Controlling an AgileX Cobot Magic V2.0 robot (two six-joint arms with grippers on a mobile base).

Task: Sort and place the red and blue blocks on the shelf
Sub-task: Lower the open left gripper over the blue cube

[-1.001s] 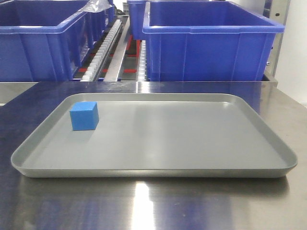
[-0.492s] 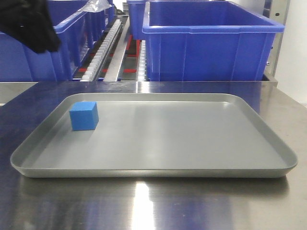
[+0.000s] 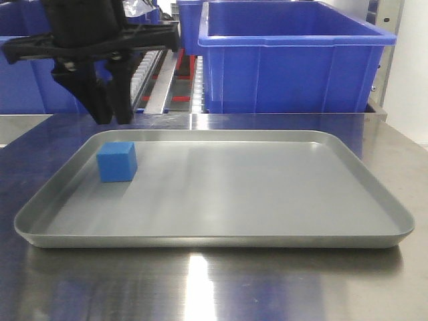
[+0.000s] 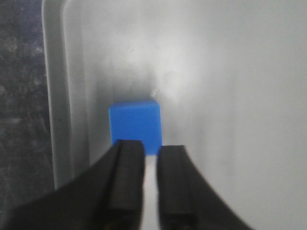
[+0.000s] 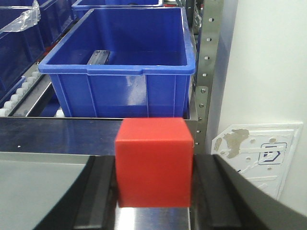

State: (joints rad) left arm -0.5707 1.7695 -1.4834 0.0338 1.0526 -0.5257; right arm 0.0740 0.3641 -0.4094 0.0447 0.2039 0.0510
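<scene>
**Left jaws hang over the blue block**

The jaws of the left gripper (image 3: 112, 119) point down and sit close together. Only a thin gap shows between them, and it looks thinner than the block. The jaws of the right gripper (image 5: 154, 191) are clamped on the red block (image 5: 154, 160), one on each side of it.

The blue block (image 3: 117, 162) sits flat in the grey tray (image 3: 214, 242), in the far left corner, just beside the rim. The left gripper hangs right above it and a little behind it, and does not touch it. In the left wrist view the blue block (image 4: 135, 127) lies just past the tips. It sits a bit more toward the left finger (image 4: 127, 177) than the middle of the gap.

The block is a cube, so it has no long side. Its flat sides look lined up with the jaws, so I think no turn is needed.

The left arm is much nearer to it, and the right one is busy. I think the left jaws must spread wider, slide over a little, then go down. The rim is close, so one finger could bump it.

The shelf (image 3: 167, 80) with its blue bin (image 3: 287, 73) waits behind the tray.
</scene>
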